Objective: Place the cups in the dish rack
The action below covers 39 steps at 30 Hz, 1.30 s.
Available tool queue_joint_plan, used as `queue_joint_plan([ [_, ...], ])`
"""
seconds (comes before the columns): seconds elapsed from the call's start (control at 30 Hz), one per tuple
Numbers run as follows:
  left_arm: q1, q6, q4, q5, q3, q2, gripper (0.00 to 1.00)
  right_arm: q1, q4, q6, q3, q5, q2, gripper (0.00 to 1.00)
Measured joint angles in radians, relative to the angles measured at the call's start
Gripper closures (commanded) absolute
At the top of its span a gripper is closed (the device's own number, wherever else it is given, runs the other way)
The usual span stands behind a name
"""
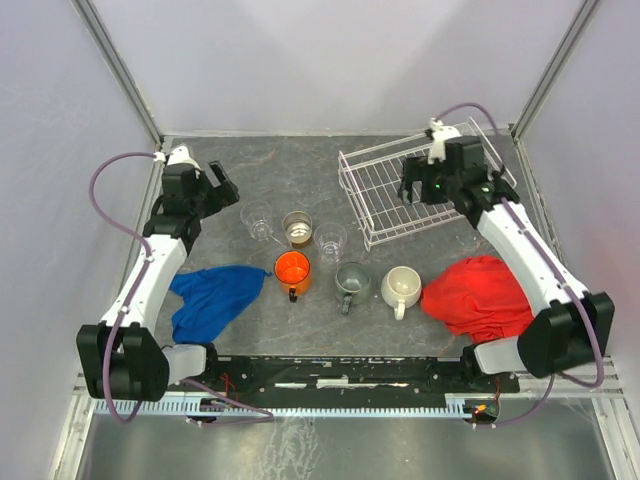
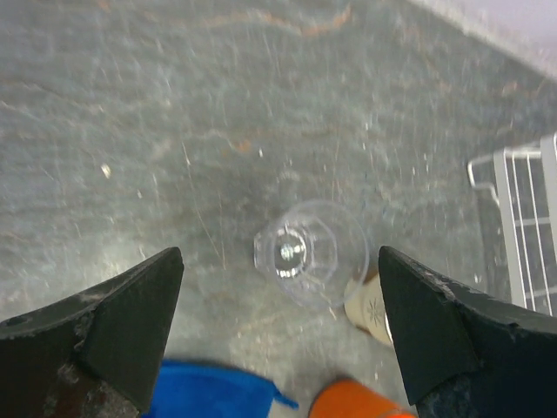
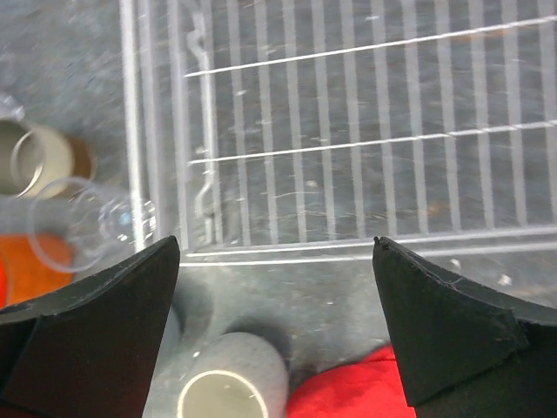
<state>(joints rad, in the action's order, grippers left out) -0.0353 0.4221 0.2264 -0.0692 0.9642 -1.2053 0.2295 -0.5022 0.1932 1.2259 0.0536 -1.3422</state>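
Both grippers are seen spread wide, the left gripper (image 1: 222, 182) being held near a clear glass (image 1: 257, 220) and the right gripper (image 1: 422, 190) over the white dish rack (image 1: 372, 192), while the six cups (image 1: 292, 268) are grouped on the table (image 1: 215, 255) left of the rack, all outside it.
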Motion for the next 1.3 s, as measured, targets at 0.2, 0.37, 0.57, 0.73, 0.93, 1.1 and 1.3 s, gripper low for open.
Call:
queue_joint_plan([
  [0.2,-0.055,0.01,0.18,0.026,0.078,-0.013,0.01,0.17,-0.121,-0.012,0.143,0.055,-0.131,0.0],
  [0.37,-0.067,0.011,0.256,0.045,0.149,-0.001,0.01,0.291,-0.159,0.014,0.188,0.037,-0.199,0.0],
  [0.57,-0.07,0.011,0.303,0.068,0.153,0.043,0.01,0.34,-0.16,0.057,0.211,-0.027,-0.277,0.01],
  [0.73,-0.072,0.011,0.332,0.081,0.157,0.068,0.01,0.345,-0.146,0.085,0.261,-0.092,-0.364,0.18],
  [0.93,-0.072,0.011,0.371,0.082,0.159,0.076,0.01,0.345,-0.133,0.116,0.363,-0.137,-0.485,0.42],
  [1.1,-0.072,0.01,0.399,0.078,0.174,0.092,0.01,0.345,-0.143,0.135,0.418,-0.153,-0.555,0.41],
  [1.3,-0.072,0.01,0.407,0.079,0.187,0.105,0.01,0.345,-0.173,0.156,0.476,-0.171,-0.627,0.56],
])
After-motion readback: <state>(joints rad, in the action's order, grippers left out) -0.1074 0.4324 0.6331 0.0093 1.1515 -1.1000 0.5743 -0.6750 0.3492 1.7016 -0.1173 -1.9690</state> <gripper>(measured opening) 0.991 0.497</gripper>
